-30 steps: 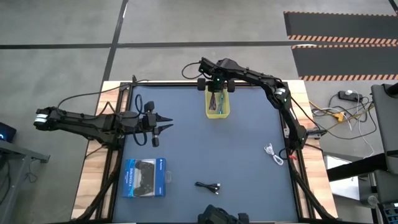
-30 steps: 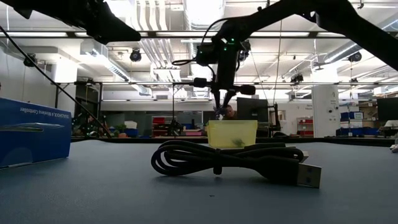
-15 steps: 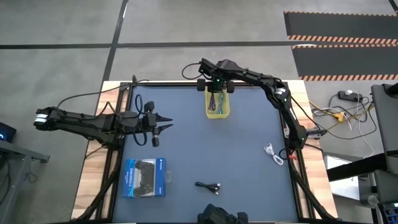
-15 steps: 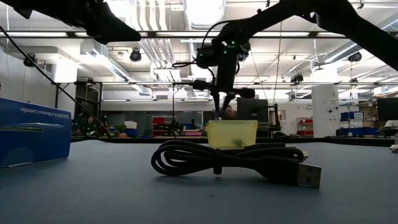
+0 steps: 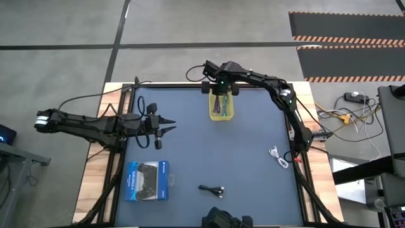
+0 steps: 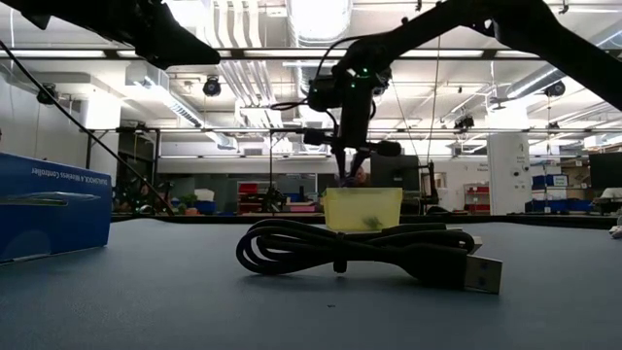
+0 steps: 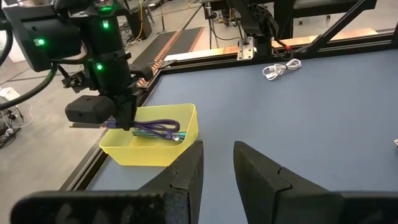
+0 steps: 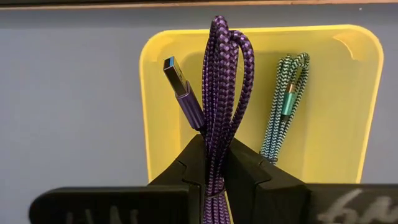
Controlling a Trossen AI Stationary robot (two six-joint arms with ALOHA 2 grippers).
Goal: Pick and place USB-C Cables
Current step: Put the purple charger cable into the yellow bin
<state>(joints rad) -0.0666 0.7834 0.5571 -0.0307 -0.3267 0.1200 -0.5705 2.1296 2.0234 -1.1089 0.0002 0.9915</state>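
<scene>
Placing step: right gripper (image 8: pixel 214 163) hangs over the yellow bin (image 8: pixel 158 112), fingers clamped on the purple cable (image 8: pixel 219 93); teal cable (image 8: pixel 283 112) already inside. Next: part fingers, release. Left gripper (image 5: pixel 169 125) waits, fingers apart.

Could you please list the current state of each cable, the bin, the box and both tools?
Purple cable: clamped in the right tool, hanging into the yellow bin.
Teal cable: lying in the bin.
White cable: loose on the table, right side.
Black cable: coiled on the table, near edge.
Blue box: flat, closed.
Left tool: slightly open, empty, above the table's left side.
</scene>
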